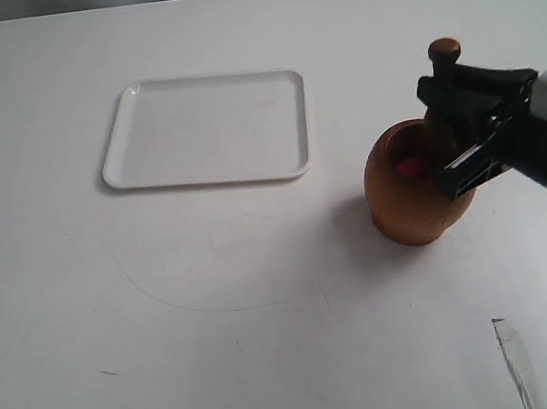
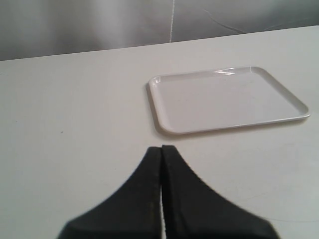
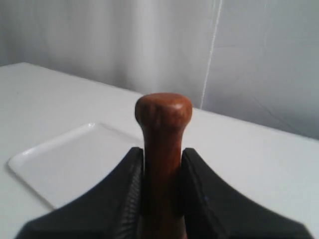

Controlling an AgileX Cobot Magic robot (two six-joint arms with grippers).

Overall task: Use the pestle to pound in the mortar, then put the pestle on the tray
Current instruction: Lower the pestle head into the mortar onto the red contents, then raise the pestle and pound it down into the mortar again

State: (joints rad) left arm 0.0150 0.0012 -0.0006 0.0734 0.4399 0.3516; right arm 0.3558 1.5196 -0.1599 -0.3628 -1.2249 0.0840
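Right gripper (image 1: 457, 130): arm enters from the right edge of the exterior view, forearm cut off by the frame. Its jaws are closed onto the neck of the pestle (image 1: 445, 49), one finger on each side, with the knob standing clear above them. The pestle is upright.

Pestle's lower end goes down into the mortar (image 1: 404, 202). It is hidden by the fingers and the mortar wall, so contact with the bottom cannot be judged. A patch of red shows inside the cup.

Mortar stands on the white table (image 1: 219, 323), on the right side.

Tray (image 1: 205, 130): lies flat, well apart from the mortar, to the left and farther back.

Left gripper (image 2: 161, 149): seen only in its wrist view, jaws pressed together on nothing, above the table near the tray.

Count: one pestle, one mortar, one tray, two grippers.
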